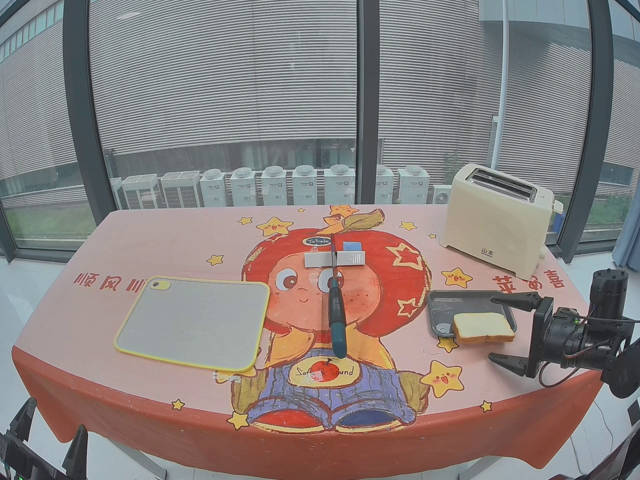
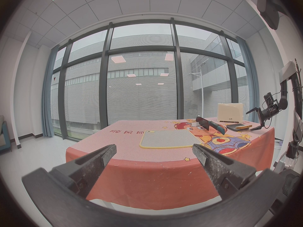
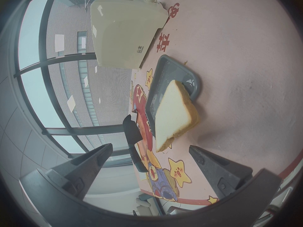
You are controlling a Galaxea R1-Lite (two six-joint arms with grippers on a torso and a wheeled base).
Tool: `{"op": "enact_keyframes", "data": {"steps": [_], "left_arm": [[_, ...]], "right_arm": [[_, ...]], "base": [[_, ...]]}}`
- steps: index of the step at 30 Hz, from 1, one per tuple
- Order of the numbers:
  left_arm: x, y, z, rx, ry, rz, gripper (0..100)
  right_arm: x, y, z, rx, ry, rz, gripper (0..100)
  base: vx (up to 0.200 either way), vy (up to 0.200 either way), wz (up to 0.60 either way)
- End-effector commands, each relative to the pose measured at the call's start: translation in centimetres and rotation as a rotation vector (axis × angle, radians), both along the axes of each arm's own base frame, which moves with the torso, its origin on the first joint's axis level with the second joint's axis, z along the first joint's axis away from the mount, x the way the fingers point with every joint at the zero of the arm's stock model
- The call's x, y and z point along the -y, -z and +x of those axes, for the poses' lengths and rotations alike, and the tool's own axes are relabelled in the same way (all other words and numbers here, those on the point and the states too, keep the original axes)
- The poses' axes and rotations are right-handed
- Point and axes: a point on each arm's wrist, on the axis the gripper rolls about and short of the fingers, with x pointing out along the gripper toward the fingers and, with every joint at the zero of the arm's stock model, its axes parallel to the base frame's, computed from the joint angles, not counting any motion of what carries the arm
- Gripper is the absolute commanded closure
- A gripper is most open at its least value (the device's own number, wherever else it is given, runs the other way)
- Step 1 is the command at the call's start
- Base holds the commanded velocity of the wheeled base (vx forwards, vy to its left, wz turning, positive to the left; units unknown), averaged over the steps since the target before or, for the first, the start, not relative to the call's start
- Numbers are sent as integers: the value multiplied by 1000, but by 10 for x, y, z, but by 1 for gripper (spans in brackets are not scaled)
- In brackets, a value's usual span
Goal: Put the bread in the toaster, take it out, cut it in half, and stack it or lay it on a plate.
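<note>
Bread (image 1: 483, 327) lies at the near edge of the grey tray (image 1: 441, 299), overhanging onto the cloth (image 1: 200, 248), and the right gripper (image 1: 496, 330), jaws wide apart just beside it, should settle level around opposite crusts and close softly before lifting toward the toaster (image 1: 497, 218)

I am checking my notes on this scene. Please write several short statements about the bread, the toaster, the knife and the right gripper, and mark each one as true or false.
1. The bread lies on the grey tray. True.
2. A slice stands in the toaster. False: its slots look empty.
3. The right gripper is shut on the bread. False: it is open and holds nothing.
4. The knife lies between the cutting board and the tray. True.
</note>
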Motion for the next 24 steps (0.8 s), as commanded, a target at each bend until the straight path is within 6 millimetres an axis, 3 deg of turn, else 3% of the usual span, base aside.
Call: {"op": "enact_keyframes", "data": {"steps": [1,11,24], "left_arm": [[0,5,1,-19,0,0,0],[0,5,1,-19,-2,0,0],[0,5,1,-19,0,0,0]], "right_arm": [[-1,3,8,-2,10,19,0],[-2,19,18,-7,25,21,0],[-1,16,18,9,83,6,0]], "base": [[0,0,0],[0,0,0],[0,0,0]]}}
